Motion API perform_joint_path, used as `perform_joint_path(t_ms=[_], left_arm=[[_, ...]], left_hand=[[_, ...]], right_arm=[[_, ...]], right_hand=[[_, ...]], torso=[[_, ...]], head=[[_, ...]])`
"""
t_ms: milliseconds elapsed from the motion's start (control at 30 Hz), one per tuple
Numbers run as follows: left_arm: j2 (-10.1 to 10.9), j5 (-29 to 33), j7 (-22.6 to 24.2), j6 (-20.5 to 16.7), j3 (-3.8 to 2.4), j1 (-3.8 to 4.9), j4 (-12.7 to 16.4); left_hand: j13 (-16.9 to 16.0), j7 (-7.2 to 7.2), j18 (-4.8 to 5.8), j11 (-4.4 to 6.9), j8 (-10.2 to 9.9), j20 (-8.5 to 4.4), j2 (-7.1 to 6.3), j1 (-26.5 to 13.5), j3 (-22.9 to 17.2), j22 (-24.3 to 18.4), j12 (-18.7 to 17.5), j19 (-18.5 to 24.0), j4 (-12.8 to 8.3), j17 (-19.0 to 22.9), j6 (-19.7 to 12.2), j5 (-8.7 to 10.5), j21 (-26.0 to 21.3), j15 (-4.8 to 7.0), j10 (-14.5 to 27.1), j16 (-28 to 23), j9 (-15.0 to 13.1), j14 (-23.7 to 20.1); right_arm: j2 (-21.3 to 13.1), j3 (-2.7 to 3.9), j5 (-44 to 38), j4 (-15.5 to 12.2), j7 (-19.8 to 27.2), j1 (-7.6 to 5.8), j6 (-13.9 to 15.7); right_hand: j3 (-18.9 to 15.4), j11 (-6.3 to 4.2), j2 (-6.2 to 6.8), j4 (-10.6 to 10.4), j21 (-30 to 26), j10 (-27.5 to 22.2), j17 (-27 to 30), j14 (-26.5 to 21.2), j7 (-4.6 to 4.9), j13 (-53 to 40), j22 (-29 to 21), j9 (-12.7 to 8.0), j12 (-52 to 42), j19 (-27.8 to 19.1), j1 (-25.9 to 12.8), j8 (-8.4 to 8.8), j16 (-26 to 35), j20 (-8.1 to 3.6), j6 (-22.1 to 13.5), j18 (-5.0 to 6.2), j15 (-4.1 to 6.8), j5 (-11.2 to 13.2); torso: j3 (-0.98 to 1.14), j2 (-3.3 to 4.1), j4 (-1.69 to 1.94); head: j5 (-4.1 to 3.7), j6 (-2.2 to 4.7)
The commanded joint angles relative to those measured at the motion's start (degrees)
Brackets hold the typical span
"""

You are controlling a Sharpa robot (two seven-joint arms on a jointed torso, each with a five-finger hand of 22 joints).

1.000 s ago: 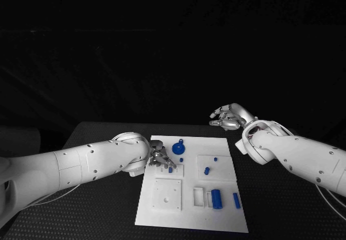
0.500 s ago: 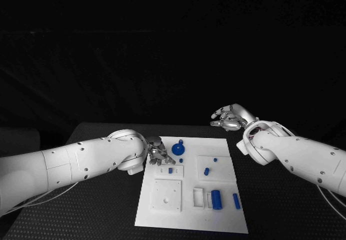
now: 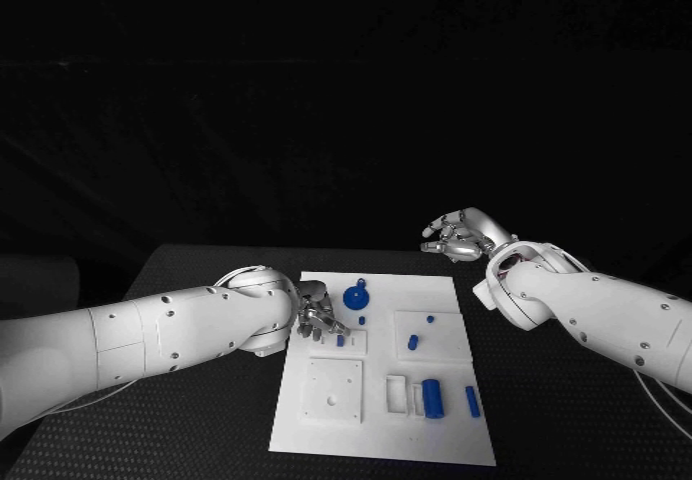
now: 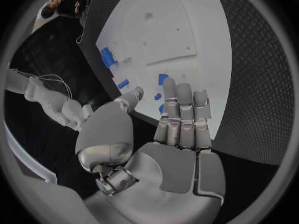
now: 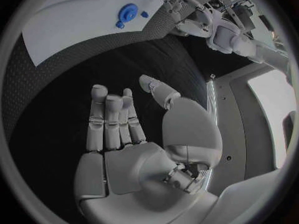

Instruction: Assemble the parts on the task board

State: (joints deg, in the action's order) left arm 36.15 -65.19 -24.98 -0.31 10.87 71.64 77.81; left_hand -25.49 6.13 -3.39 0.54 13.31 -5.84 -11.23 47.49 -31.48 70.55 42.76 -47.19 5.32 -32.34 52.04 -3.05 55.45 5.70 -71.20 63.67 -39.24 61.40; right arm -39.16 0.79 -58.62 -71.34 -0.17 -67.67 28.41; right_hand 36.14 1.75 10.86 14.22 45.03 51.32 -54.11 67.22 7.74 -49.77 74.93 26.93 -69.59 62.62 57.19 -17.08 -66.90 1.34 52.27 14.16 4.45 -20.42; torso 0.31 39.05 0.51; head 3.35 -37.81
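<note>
Two hands are in my head view. My left hand (image 3: 319, 318) hangs low over the upper left part of the task board (image 3: 387, 425), left of centre in the frame, its fingers (image 4: 179, 115) held straight and side by side with the thumb apart, holding nothing that I can see. Its fingertips reach toward a small blue peg (image 3: 340, 340) standing in a raised white block (image 3: 342, 342) on the board; I cannot tell whether they touch it. My right hand (image 3: 459, 234) is raised beyond the board's far right corner, in the upper right of the middle of the frame, well apart from every part, fingers loosely spread and slightly bent, empty; the right wrist view shows its palm (image 5: 127, 167) bare above the dark worktop (image 3: 577, 420).

On the board, just right of my left hand, lies a round blue part with a knob (image 3: 356, 297), and a tiny blue piece (image 3: 362, 320) sits below it. Further right, another raised block carries a small blue piece (image 3: 430, 319) near its top and a slanted blue piece (image 3: 413, 342) lower down. Toward the lower right of the board a thick blue cylinder (image 3: 431, 395) lies beside an open white rectangular frame (image 3: 397, 392), and a slim blue bar (image 3: 473, 400) lies near the right edge. A square white plate with holes (image 3: 335, 390) takes up the lower left of the board.
</note>
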Motion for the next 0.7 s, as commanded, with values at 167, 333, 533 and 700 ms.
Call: perform_joint_path(t_ms=[167, 333, 533, 700], left_arm=[[-0.93, -2.16, -0.51, 0.63, 0.43, -0.81, -0.6], [-1.5, -1.3, -0.33, 1.55, 0.61, -1.25, -1.53], [-1.94, 0.1, -0.07, 2.17, 0.66, -1.38, -2.55], [-2.52, 0.81, 0.24, 2.72, 0.77, -1.49, -3.08]], left_hand=[[0.22, -0.47, 0.3, 0.26, 0.1, -5.12, 0.25, -0.89, -0.01, -0.02, -1.18, -0.24, 3.13, 0.02, 2.05, 0.21, -0.42, -0.12, -1.52, -0.63, 0.89, 0.96], [0.09, -0.74, 0.24, 0.51, 0.28, -5.17, 2.11, -0.05, 0.74, 0.2, -1.53, -0.32, 3.24, -0.19, 2.96, 0.15, -0.32, 0.01, -2.15, -0.6, 1.32, 1.27], [-0.08, -0.84, 0.23, 0.62, 0.3, -5.22, 3.55, 0.72, 1.56, 0.39, -1.72, -0.34, 2.79, -0.39, 3.41, 0.1, -0.25, 0.12, -2.52, -0.51, 1.69, 1.46], [-0.51, -0.99, 0.23, 0.72, 0.23, -5.36, 5.39, 2.2, 3.03, 0.71, -2.02, -0.35, 1.43, -0.78, 3.97, 0.05, -0.22, 0.27, -2.93, -0.4, 2.46, 1.58]], right_arm=[[-0.03, 0.02, 0.07, -0.13, 0.4, 0.04, -0.39], [0.09, 0.02, 0.07, -0.06, 0.42, 0.07, -0.43], [0.05, 0.02, 0.07, -0.08, 0.38, 0.07, -0.42], [0.16, 0.02, 0.07, -0.09, 0.39, 0.07, -0.45]], right_hand=[[-0.08, 0.11, -0.09, -0.36, 0.21, -0.31, 0.08, -0.44, 0.47, 0.1, 1.17, 0.03, -0.29, -0.35, -0.34, 0.38, -0.33, 0.14, -0.05, 0.84, -0.12, -0.24], [-0.07, 0.11, -0.1, -0.36, 0.21, -0.31, 0.09, -0.44, 0.47, 0.11, 1.17, 0.03, -0.3, -0.35, -0.33, 0.38, -0.34, 0.14, -0.05, 0.84, -0.12, -0.26], [-0.07, 0.11, -0.11, -0.36, 0.22, -0.31, 0.09, -0.44, 0.47, 0.11, 1.17, 0.04, -0.3, -0.35, -0.32, 0.38, -0.34, 0.14, -0.05, 0.84, -0.12, -0.28], [-0.05, 0.12, -0.12, -0.36, 0.22, -0.31, 0.1, -0.44, 0.48, 0.12, 1.17, 0.04, -0.31, -0.35, -0.3, 0.38, -0.35, 0.13, -0.05, 0.84, -0.13, -0.32]], torso=[[-0.07, 0.03, -0.04], [-0.1, 0.04, -0.04], [-0.03, 0.03, -0.06], [-0.05, 0.01, -0.01]], head=[[-0.13, -0.08], [-0.25, -0.26], [-0.26, -0.26], [-0.33, -0.26]])
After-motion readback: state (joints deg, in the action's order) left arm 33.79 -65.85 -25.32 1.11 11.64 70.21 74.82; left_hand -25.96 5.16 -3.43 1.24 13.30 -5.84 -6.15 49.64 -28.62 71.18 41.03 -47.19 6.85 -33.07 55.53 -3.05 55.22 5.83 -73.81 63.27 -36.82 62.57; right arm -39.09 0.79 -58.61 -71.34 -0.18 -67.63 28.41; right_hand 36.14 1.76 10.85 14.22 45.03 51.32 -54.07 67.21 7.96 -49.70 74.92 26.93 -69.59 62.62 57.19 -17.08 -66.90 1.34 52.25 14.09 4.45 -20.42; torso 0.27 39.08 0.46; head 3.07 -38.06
